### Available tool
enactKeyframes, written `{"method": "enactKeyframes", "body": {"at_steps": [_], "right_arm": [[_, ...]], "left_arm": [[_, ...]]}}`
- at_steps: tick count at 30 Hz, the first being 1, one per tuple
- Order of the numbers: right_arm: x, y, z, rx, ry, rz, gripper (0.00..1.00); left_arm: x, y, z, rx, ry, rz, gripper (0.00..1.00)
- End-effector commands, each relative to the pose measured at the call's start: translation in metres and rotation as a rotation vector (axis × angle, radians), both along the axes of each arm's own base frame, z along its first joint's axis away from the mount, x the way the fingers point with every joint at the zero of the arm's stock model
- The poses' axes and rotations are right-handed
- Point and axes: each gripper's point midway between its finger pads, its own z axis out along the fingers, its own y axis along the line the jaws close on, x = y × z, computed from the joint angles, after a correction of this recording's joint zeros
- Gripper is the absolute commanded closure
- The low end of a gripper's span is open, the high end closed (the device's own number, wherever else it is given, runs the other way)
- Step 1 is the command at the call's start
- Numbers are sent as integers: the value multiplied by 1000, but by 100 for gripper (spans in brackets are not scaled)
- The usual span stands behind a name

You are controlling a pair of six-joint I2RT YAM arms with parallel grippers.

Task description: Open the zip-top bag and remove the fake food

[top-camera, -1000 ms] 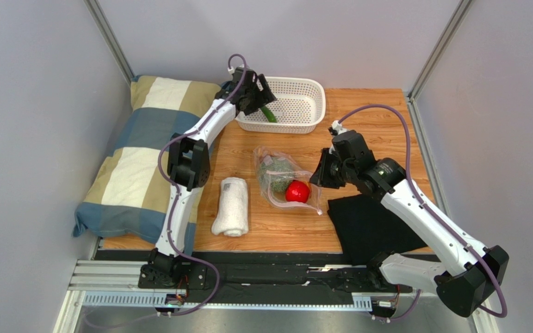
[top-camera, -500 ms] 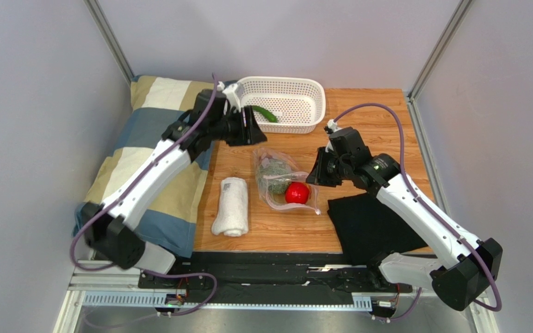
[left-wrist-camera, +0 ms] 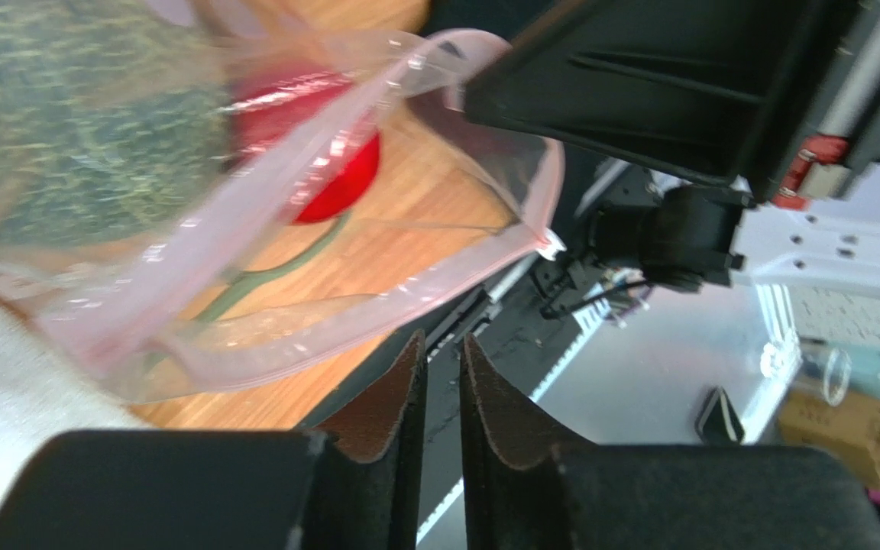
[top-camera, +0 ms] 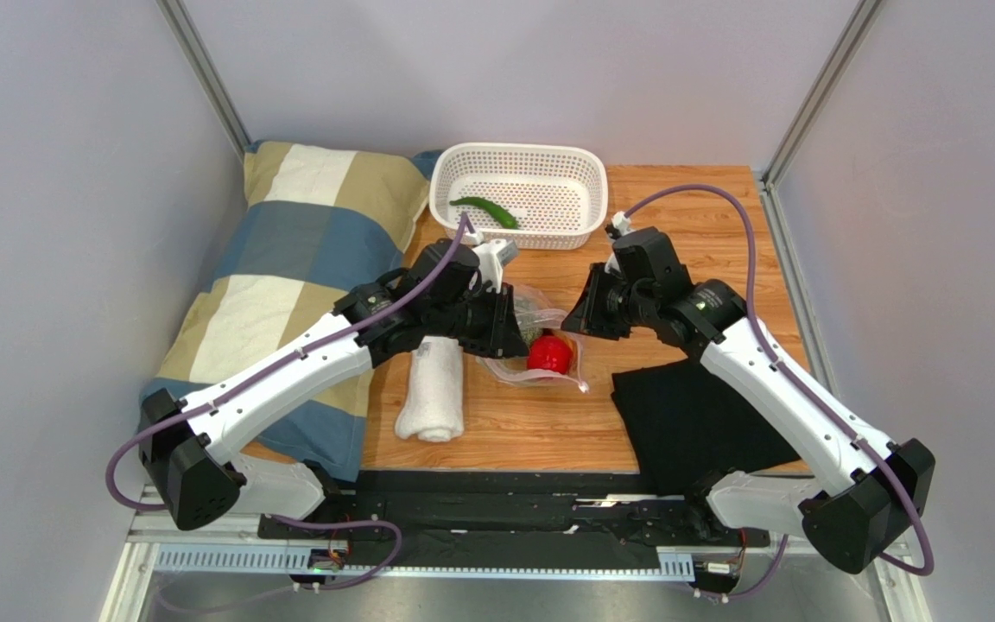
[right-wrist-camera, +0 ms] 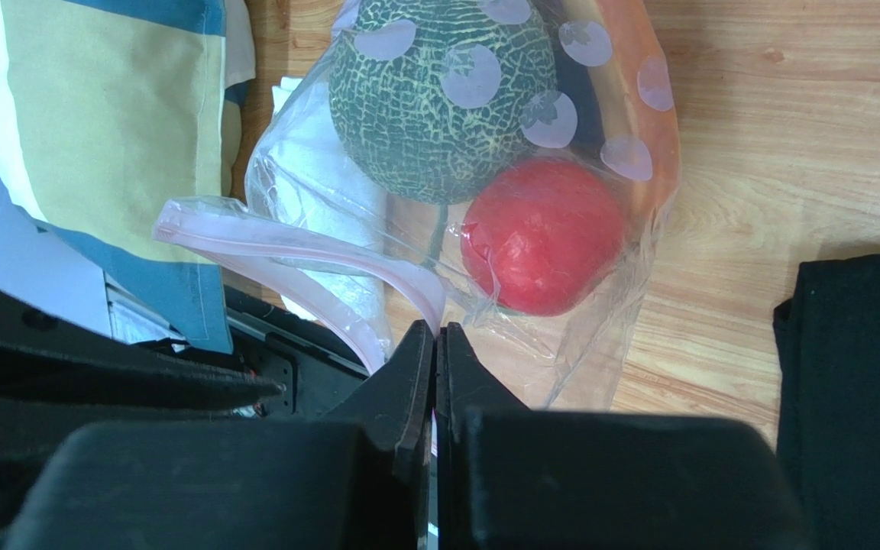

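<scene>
1. Clear plastic zip-top bag [top-camera: 535, 340] on the wooden worktop [top-camera: 529, 434], between rolled white towel [top-camera: 431, 386] and black cloth [top-camera: 691, 421]; bumpy green vegetable [right-wrist-camera: 445, 103] and red tomato [right-wrist-camera: 542, 235] inside.
2. Only from above: slim green pepper [top-camera: 483, 210] lying in the white basket [top-camera: 522, 240], apart from the bag.
3. Only at the right wrist: right tool [right-wrist-camera: 435, 332] pressed together, pinching the bag's pinkish strip.
4. Only at the left wrist: left tool [left-wrist-camera: 441, 344] nearly together, slim empty gap showing, just beside the bag's pink rim.
</scene>
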Motion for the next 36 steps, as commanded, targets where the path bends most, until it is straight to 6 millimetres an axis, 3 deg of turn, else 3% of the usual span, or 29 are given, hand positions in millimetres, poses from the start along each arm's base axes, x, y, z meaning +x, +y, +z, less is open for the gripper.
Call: {"method": "enactKeyframes", "body": {"at_steps": [1, 3, 4, 5, 10, 13, 21, 26, 27, 30, 32, 33, 35, 36], "right_arm": [[9, 7, 34, 78, -82, -19, 100], [9, 5, 32, 70, -80, -27, 100], [9, 4, 31, 65, -75, -39, 100], [10, 4, 31, 70, -66, -53, 100], [12, 3, 28, 72, -55, -92, 100], [12, 5, 27, 82, -52, -96, 100], [12, 11, 32, 116, -61, -84, 100], [6, 12, 28, 118, -53, -74, 100], [5, 11, 26, 114, -52, -78, 100], [3, 8, 25, 110, -57, -75, 100], [0, 3, 22, 82, -50, -71, 100], [1, 0, 24, 71, -58, -75, 100], [1, -12, 19, 52, -41, -98, 100], [-4, -11, 19, 67, -15, -66, 100]], "left_arm": [[5, 24, 5, 27, 9, 149, 75], [5, 48, -10, 123, 60, 276, 69], [3, 55, -19, 142, 131, 366, 58], [0, 64, -29, 183, 168, 415, 53], [2, 45, -47, 176, 292, 455, 48], [14, 37, -49, 165, 298, 499, 53], [37, 36, -63, 208, 258, 582, 53], [49, 30, -52, 172, 183, 563, 64], [52, 32, -49, 174, 154, 562, 78], [59, 32, -36, 173, 76, 518, 100], [57, 28, -23, 174, 37, 447, 100], [60, 26, -3, 170, -30, 394, 100], [56, 32, 8, 210, -59, 346, 100], [57, 32, 27, 199, -113, 309, 100]]}}
